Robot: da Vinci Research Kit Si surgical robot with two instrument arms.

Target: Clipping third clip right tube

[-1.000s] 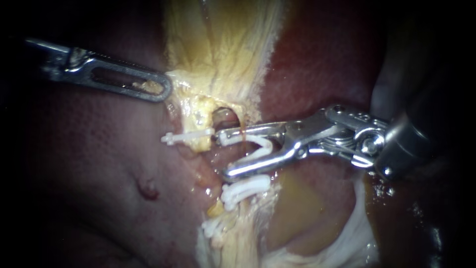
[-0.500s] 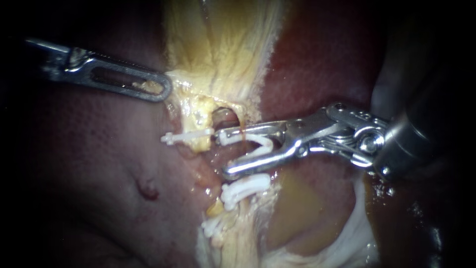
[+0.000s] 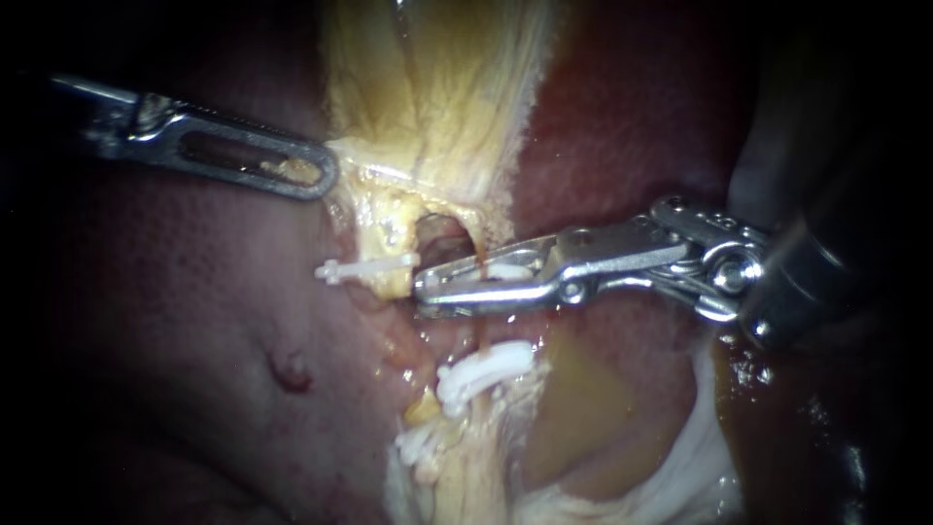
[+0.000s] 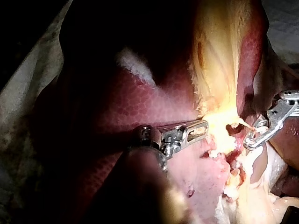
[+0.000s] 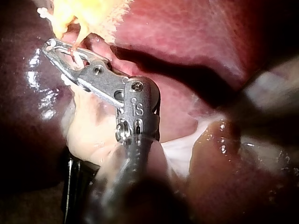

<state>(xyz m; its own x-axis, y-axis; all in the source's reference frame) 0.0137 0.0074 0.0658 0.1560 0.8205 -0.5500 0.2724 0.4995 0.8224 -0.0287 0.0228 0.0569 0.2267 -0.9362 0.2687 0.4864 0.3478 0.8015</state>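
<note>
R instrument (image 3: 457,288) jaws squeezed on clip (image 3: 503,273) across right tube (image 3: 482,338). Closing step, I reckon. Next: open jaws, back straight off.

Only a small engraved mark shows, on the right instrument (image 5: 56,52).
</note>
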